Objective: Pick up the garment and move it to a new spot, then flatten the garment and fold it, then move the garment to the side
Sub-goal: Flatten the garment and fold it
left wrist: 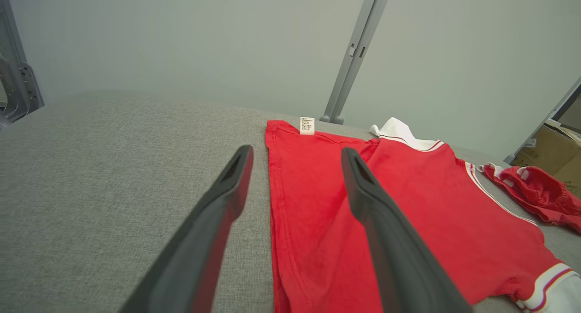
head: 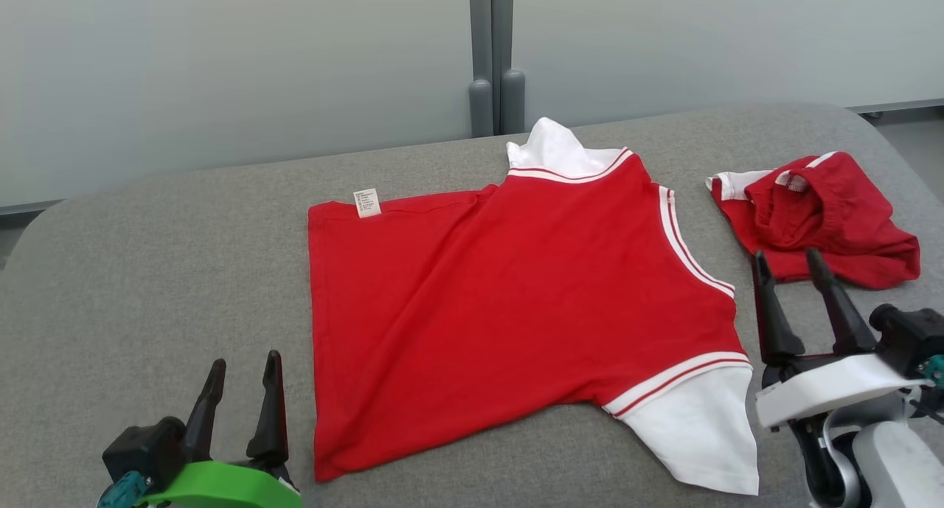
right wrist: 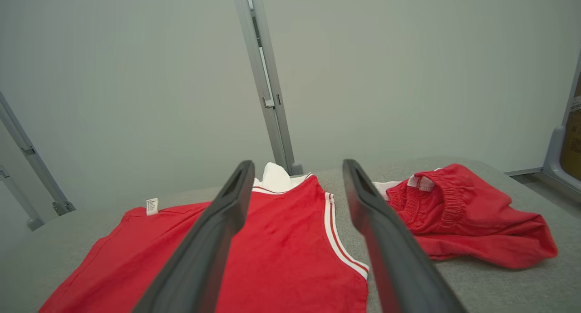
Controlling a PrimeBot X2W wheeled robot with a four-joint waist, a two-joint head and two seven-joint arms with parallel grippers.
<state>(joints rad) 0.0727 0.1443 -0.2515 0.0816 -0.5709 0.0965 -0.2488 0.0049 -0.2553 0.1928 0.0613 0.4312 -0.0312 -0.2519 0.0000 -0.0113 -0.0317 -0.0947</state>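
- Between the left hand (head: pixel 246 360) and the right hand (head: pixel 786 256), the red shirt (head: pixel 516 294) lay spread on the grey desk (head: pixel 147 272), its long axis crosswise.
- Both hands stood apart and empty, each just beside its own end of the shirt.
- Judged equally near.

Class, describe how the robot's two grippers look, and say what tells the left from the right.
The left gripper and the right gripper each have two long, dark, tapering fingers. The left sits on a bright green housing, the right on a white housing. Beside each is a black block with a teal part.
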